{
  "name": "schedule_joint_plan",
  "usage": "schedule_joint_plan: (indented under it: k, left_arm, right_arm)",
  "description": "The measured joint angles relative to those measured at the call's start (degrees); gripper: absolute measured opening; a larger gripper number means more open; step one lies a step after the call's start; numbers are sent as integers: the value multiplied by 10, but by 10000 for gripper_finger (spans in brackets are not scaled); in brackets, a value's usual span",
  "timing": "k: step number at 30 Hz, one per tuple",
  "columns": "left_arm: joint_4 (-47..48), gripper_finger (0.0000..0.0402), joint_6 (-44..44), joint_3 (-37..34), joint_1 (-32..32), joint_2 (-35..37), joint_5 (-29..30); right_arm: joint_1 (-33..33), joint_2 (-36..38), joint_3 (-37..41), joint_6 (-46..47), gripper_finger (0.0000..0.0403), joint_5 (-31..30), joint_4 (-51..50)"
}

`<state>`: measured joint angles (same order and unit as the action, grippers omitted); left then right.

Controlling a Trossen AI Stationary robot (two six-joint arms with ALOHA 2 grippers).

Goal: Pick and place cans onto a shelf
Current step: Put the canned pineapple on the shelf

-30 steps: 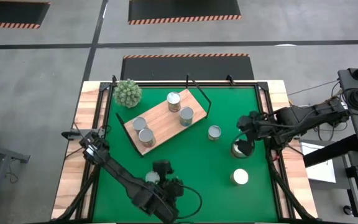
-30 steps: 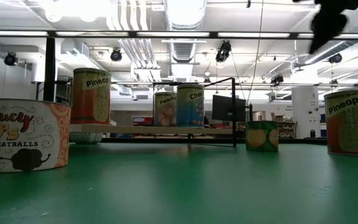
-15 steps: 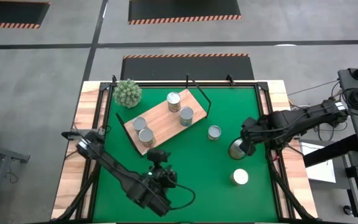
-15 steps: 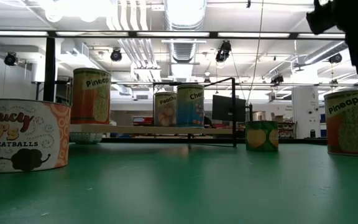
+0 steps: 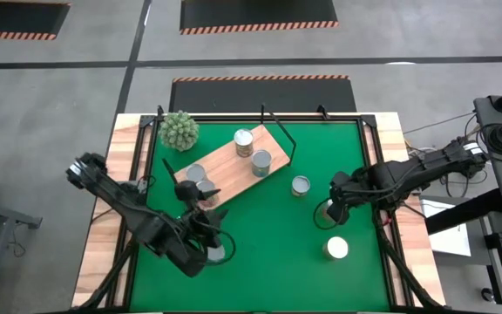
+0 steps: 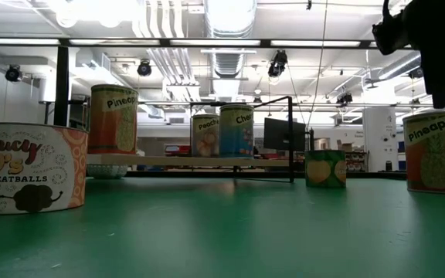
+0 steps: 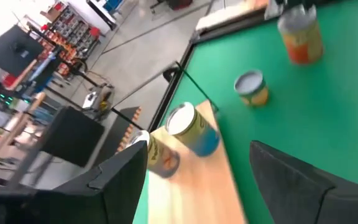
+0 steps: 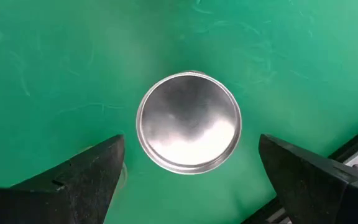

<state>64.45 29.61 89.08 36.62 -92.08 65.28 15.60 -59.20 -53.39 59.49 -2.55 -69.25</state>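
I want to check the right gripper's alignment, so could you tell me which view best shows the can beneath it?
The right wrist view: the can sits centred between the open right gripper. The high view largely hides it under the gripper; the low view shows its side; the left wrist view is inconclusive.

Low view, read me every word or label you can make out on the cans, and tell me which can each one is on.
"Saucy O's" and "MEATBALLS": near can at the left, first letters cut off.
"Pineapple", partly seen: tall can on the shelf.
"Peach", cut off: shelf can.
"Cha", cut off: blue shelf can.
"Pineapple": can at the right.
Small yellow-green can: nothing readable.
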Motion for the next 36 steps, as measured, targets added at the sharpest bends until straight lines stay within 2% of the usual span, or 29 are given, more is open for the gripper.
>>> schedule_joint_plan:
  k: [5, 11, 27, 36]
  left_arm:
    - [-26, 262, 7, -18, 0, 22, 7]
    - [-28, 262, 11, -18, 0, 22, 47]
    - [-28, 262, 24, -18, -1, 22, 94]
    - [-29, 262, 45, -18, -1, 22, 114]
  right_arm:
    - [13, -32, 0, 5, 359, 0, 2]
    - [17, -63, 0, -4, 359, -4, 4]
    - [17, -97, 0, -26, 357, -35, 17]
    - [17, -110, 0, -36, 305, -37, 25]
